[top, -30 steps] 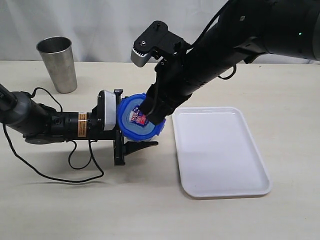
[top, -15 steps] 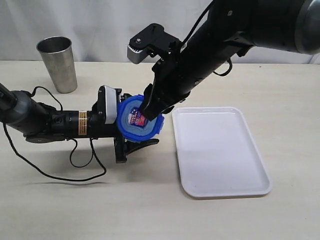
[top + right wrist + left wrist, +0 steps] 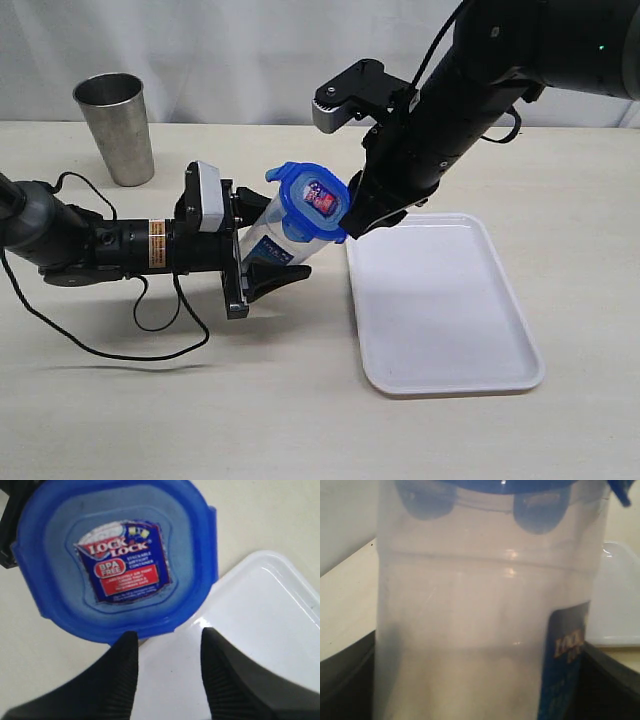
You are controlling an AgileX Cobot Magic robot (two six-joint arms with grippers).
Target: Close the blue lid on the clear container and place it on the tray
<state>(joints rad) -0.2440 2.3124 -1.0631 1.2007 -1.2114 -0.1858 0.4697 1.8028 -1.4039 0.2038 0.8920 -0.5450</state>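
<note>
Left hand [image 3: 262, 246] grips the clear container [image 3: 485, 620] by its lower body, tilted over the desk [image 3: 300, 410] just beside the tray [image 3: 440, 310]. The blue lid [image 3: 312, 203] sits on the container's mouth. Right hand [image 3: 167, 675], fingers apart and empty, hovers close to the lid.

Centre frame: the container [image 3: 272, 238] leans to the right in the clasp of my left gripper [image 3: 255, 255], the lid [image 3: 312, 200] on its upper end. My right gripper [image 3: 365, 215] hangs spread just right of the lid, over the upper left corner of the tray [image 3: 440, 310], which lies at right on the table [image 3: 300, 400]. A cup [image 3: 115, 128] stands at upper left.
</note>
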